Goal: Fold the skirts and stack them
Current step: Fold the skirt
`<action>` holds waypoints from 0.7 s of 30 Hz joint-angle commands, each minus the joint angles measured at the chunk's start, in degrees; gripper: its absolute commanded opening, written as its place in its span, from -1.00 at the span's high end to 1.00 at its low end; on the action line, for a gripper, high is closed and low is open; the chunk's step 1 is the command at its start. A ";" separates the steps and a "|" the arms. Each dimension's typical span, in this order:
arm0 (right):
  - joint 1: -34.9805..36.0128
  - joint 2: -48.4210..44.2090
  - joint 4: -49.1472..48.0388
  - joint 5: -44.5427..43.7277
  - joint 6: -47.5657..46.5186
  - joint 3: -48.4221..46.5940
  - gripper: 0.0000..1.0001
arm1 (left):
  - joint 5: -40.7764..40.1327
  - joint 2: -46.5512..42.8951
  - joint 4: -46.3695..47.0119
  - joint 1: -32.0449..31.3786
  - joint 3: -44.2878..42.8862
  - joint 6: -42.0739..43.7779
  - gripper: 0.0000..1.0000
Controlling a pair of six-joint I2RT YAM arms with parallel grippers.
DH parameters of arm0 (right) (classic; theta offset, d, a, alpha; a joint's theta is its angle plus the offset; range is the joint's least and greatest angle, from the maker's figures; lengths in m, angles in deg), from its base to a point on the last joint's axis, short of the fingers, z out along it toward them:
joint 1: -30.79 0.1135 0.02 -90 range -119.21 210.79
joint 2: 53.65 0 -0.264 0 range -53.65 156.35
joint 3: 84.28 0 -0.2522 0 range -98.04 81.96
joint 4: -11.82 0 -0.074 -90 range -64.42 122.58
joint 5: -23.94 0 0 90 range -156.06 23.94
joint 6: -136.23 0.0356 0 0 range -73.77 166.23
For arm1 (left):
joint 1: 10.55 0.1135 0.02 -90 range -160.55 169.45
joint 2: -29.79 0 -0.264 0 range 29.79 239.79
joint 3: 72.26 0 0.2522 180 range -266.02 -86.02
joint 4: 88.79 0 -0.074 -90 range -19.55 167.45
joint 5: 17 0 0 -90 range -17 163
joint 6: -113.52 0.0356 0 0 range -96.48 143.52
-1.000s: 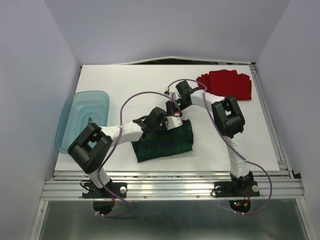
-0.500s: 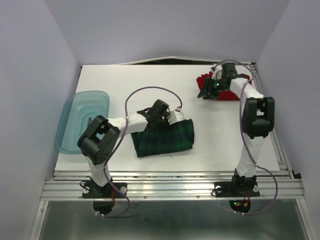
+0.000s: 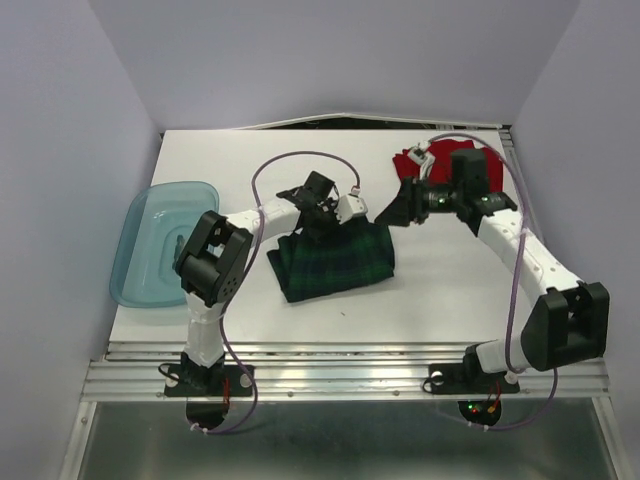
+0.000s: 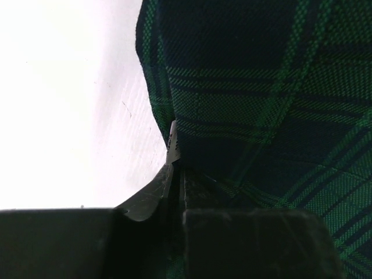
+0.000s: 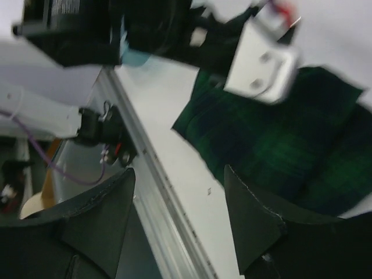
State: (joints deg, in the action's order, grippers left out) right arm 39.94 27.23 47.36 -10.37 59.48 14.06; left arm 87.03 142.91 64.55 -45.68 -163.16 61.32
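table (image 3: 250,170): white | plaid skirt (image 3: 335,268): centre, folded | red skirt (image 3: 407,160): far right | teal tub (image 3: 150,250): left edge

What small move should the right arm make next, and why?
Probably lower the open right end effector to the plaid skirt, at its far right corner, and grip: the left end effector pinches its far edge, so both can fold.

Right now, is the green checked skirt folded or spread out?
Folded. The plaid skirt lies as a compact neat rectangle, left gripper pinching its edge.
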 commanded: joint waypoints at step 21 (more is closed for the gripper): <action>14.50 31.61 -18.00 -2.07 5.63 11.65 -0.18 | 11.02 8.44 -14.52 7.18 -5.47 -5.62 0.36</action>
State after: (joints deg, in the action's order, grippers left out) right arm 54.15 55.31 31.99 -8.23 64.31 25.27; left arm 97.95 149.71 59.63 -39.93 -171.45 57.89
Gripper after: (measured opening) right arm 0.587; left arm 0.277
